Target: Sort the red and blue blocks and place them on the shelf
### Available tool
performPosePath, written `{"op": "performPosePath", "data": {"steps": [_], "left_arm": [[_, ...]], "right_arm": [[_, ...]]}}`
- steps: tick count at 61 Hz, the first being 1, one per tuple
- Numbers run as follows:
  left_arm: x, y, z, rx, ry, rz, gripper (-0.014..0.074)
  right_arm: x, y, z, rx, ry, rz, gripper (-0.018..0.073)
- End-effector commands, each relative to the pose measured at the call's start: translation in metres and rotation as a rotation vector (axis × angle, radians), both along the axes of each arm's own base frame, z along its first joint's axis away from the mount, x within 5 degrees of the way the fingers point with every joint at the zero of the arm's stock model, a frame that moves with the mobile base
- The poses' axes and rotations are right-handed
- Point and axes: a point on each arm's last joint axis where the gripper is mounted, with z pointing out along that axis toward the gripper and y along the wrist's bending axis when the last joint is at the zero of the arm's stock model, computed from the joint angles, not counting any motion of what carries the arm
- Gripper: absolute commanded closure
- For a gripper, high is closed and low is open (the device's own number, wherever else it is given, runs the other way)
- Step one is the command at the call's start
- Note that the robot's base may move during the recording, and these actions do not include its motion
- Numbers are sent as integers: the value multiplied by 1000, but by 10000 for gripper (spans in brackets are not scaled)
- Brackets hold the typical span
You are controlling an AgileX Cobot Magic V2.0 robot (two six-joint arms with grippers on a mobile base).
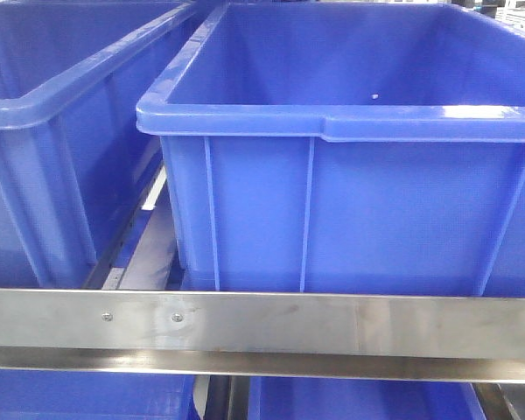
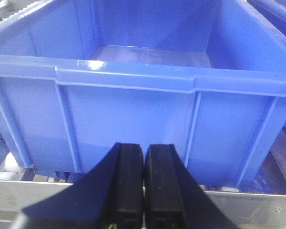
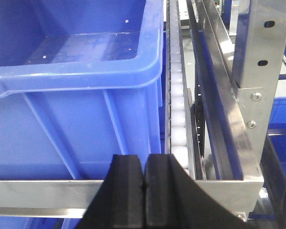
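while both wrist views look straight at the rack, the left gripper (image 2: 143, 186) has its black jaws pressed together with only a thin seam between them and nothing caught there; it touches nothing and sits in front of the shelf rail. the right gripper (image 3: 144, 191) is the same, jaws together, holding nothing, just before the rail.

no red or blue block shows in any of the three views, so where they lie cannot be told.

the shelf (image 1: 271, 319) shows a brushed-metal front rail with two small screws left of centre. on it stand large blue bins: one bin (image 1: 350, 210) fills most of the front view, with vertical ribs on its wall and a thick rolled rim, and a second bin (image 1: 44, 175) stands just beside it on the left, a narrow gap between them. more blue plastic shows below the rail. in the right wrist view a white roller track (image 3: 177, 114) runs along the bin's right side, next to a steel upright (image 3: 257, 71).
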Motion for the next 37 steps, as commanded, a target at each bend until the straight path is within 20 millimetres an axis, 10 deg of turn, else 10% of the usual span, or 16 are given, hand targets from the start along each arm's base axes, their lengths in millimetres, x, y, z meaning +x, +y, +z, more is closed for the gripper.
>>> {"op": "performPosePath", "data": {"steps": [1, 37], "left_arm": [[0, -1, -5, -8, -66, -8, 461], [0, -1, -5, -8, -66, -8, 461]], "right_arm": [[-2, 0, 16, 9, -128, -5, 506], [-2, 0, 16, 9, -128, -5, 506]]}}
